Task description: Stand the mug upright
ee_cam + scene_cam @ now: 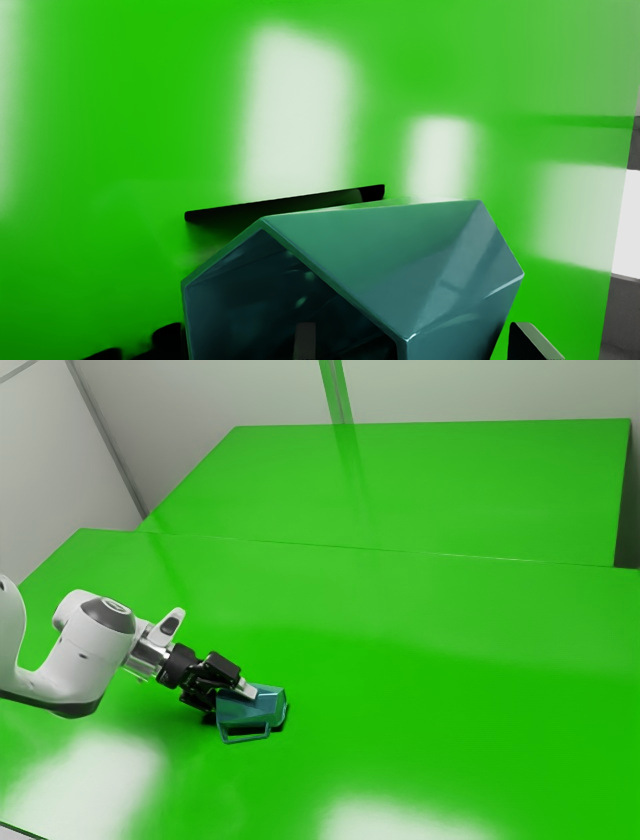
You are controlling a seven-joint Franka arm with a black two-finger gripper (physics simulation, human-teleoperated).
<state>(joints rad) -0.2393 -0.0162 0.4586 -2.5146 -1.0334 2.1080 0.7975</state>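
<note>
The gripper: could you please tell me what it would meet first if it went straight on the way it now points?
Most likely the mug, lying on its side: one finger shows against its open mouth, the other finger outside it. How deep the first reaches is unclear.

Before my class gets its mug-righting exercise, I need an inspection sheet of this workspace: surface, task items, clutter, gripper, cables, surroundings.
Surface: glossy, bright green tabletop with pale reflections.
Job's things: faceted teal mug with an angular loop handle; the mug lies on its side, mouth toward the arm, not upright.
Clutter: nothing seen.
Gripper: black two-finger gripper at the mug's mouth, open, one finger in the mouth and the other outside the wall.
Cables: nothing seen.
Surroundings: white jointed robot arm from the exterior view's left; second green surface behind; pale grey walls.
</note>
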